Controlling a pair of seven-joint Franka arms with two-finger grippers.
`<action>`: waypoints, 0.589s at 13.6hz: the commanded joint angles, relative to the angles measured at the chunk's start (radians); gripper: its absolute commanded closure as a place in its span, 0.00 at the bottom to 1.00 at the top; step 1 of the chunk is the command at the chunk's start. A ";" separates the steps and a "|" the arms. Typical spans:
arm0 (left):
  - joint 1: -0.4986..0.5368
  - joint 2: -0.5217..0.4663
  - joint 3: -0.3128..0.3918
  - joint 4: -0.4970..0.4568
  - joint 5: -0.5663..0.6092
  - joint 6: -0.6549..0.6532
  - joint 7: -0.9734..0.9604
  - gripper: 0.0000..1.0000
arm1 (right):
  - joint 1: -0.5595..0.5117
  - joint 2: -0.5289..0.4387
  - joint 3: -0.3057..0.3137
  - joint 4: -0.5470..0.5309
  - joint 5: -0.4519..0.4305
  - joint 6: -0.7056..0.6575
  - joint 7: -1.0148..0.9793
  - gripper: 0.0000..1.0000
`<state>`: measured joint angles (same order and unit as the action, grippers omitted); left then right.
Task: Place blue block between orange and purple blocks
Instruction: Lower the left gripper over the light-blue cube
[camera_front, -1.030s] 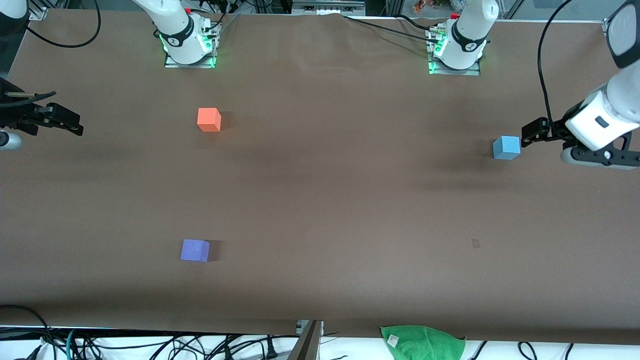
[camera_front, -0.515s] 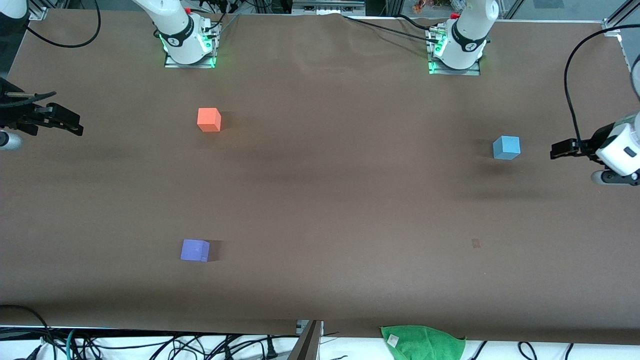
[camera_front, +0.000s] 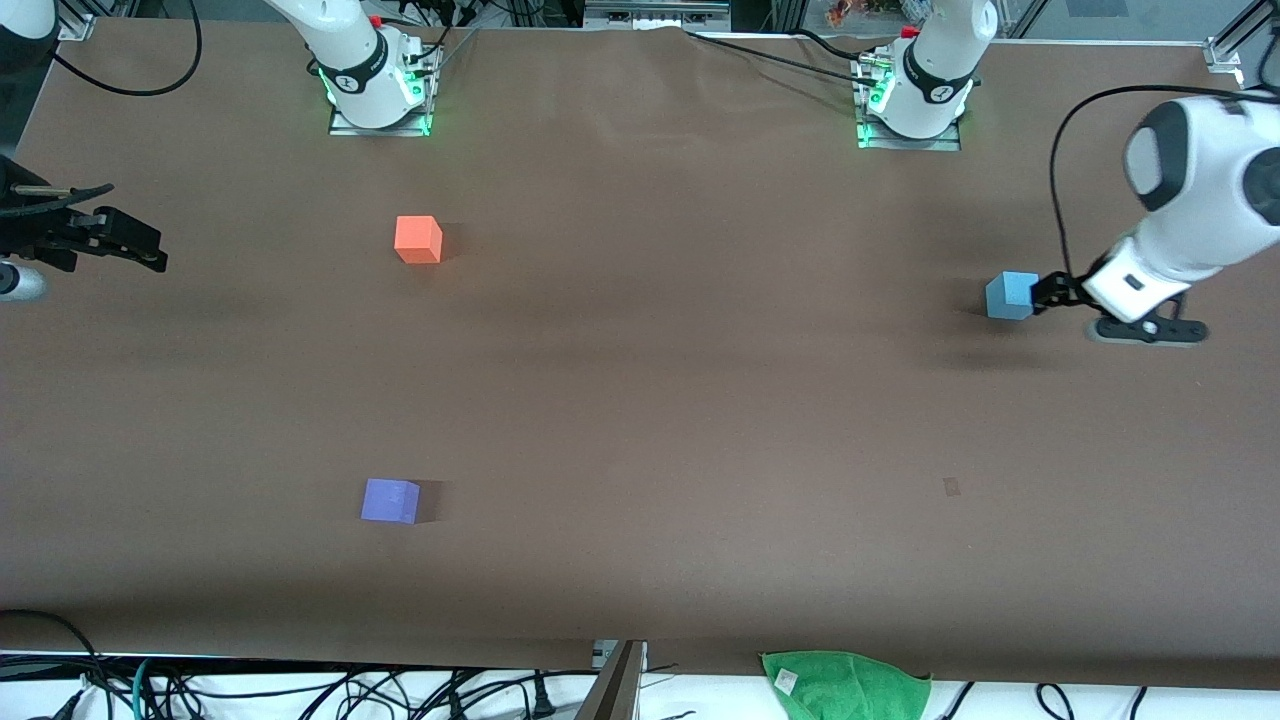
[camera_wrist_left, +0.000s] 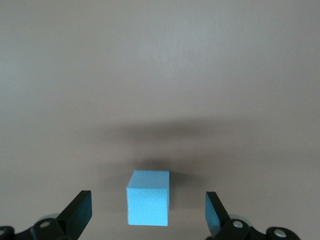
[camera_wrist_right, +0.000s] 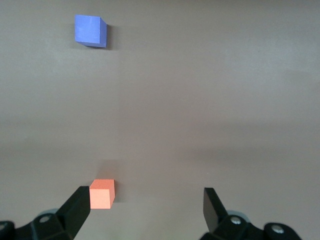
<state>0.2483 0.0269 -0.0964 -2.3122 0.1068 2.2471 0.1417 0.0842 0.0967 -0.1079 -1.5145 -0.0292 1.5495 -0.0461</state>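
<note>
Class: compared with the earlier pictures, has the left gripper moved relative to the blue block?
Yes. The left gripper has closed in on the blue block, which has stayed put; its open fingers are still well above the block.

Bare table (camera_front: 650, 380) between orange block (camera_front: 418, 240) and purple block (camera_front: 390, 500); seemingly nothing obstructs the blue block (camera_front: 1012, 296).

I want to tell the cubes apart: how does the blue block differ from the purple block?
The blue block is light sky-blue; the purple block is darker violet. The blue one lies toward the left arm's end, by the open left gripper; the purple one lies nearer the camera, alone. Both are plain cubes of equal size.
</note>
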 joint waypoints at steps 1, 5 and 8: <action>0.045 0.031 -0.012 -0.059 0.014 0.043 0.021 0.00 | -0.003 0.002 0.007 0.007 -0.014 0.001 -0.014 0.00; 0.062 0.113 -0.012 -0.059 0.016 0.060 0.029 0.00 | -0.003 0.002 0.007 0.007 -0.015 0.001 -0.014 0.00; 0.071 0.157 -0.011 -0.059 0.025 0.074 0.052 0.00 | -0.003 0.002 0.007 0.007 -0.014 0.001 -0.014 0.00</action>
<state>0.2967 0.1571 -0.0963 -2.3817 0.1084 2.3021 0.1597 0.0844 0.0968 -0.1074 -1.5145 -0.0292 1.5496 -0.0467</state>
